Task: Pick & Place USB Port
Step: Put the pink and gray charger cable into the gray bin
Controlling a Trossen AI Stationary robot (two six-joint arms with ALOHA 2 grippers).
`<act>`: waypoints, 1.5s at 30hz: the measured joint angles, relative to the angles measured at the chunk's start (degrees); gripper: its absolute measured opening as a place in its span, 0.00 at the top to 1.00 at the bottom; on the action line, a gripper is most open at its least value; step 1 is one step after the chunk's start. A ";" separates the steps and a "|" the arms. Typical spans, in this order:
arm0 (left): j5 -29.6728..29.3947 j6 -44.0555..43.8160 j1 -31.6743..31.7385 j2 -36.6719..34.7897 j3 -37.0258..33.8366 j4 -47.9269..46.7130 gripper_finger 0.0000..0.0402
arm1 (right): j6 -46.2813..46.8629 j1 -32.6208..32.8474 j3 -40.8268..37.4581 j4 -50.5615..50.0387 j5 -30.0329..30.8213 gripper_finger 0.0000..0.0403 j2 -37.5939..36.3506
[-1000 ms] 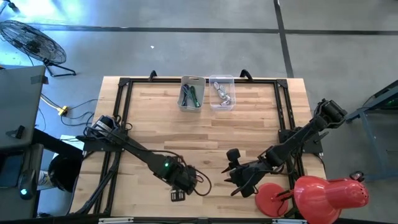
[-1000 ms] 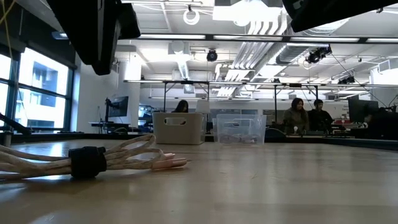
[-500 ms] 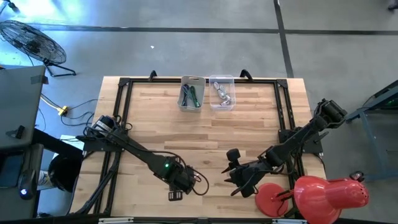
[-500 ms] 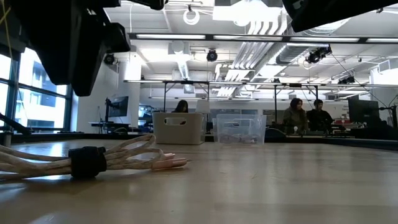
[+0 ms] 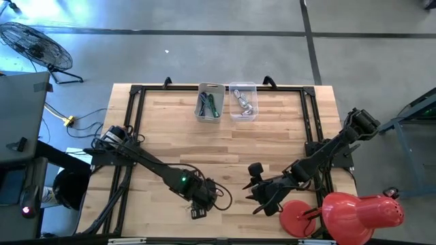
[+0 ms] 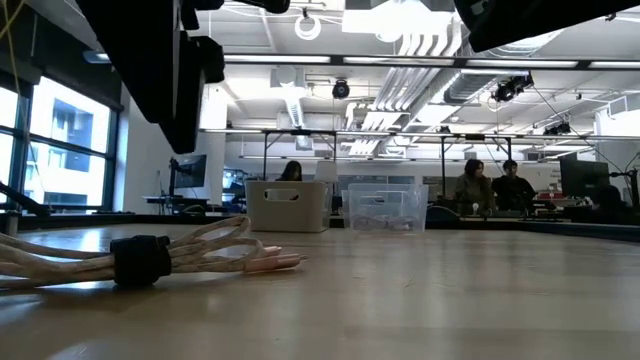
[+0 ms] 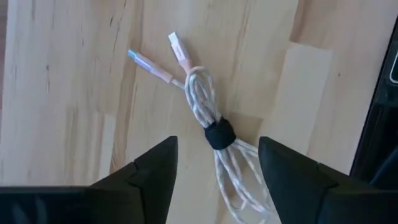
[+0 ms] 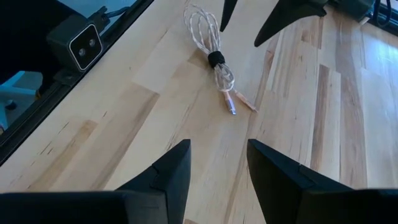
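cable (image 7: pixel 210 127), coiled and banded, lies loose on the worktop (image 5: pixel 272 136) near its front edge, under the left pincer (image 7: pixel 214 171), whose fingers are spread apart. at the back, a grey bin (image 5: pixel 210 103) holds green items; a clear bin (image 5: pixel 244 101) holds pale cables. right pincer (image 8: pixel 217 165) hangs released nearby.

Cable (image 7: pixel 208 118) on the table (image 7: pixel 68 81)
Left gripper (image 7: pixel 217 165) open above it — black band (image 7: pixel 219 134) between the fingers (image 7: pixel 152 171).
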 joint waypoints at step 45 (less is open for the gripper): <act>6.11 -3.16 2.54 7.63 0.06 1.61 0.45 | 2.98 4.90 0.00 -0.28 2.84 0.63 0.02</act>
